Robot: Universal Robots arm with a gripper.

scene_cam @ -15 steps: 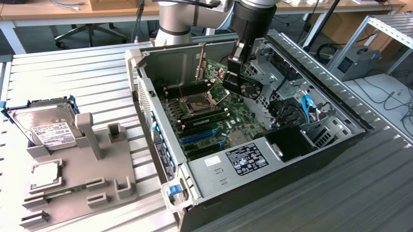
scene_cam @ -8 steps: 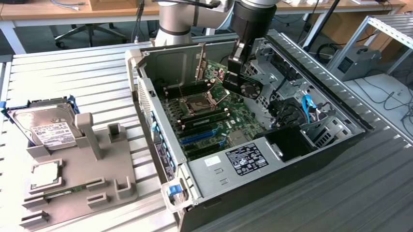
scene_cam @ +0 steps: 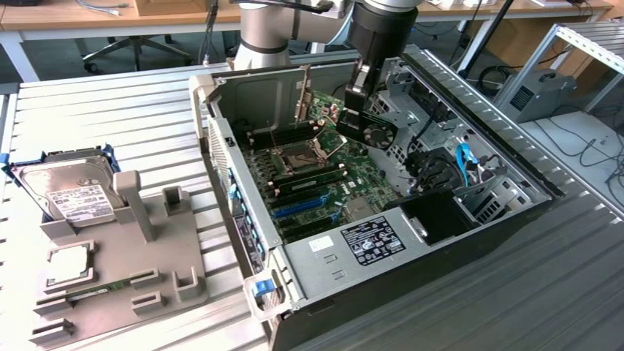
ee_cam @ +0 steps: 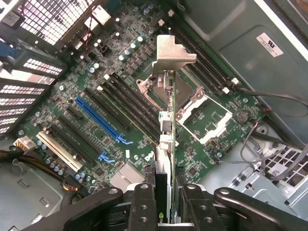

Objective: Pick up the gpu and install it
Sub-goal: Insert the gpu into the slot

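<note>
the pincer (ee_cam: 166,195) is clamping the gpu (ee_cam: 166,120) edge-down over the motherboard (ee_cam: 77,86), and squaring its edge to the blue slot (ee_cam: 103,120) is likely mattering most.

The gpu (ee_cam: 166,122) hangs upright, edge-on, above the motherboard (scene_cam: 359,178)

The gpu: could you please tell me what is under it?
The motherboard, by the CPU socket; the gripper holds the gpu over it. The strip directly beneath the card's edge is covered.
</note>
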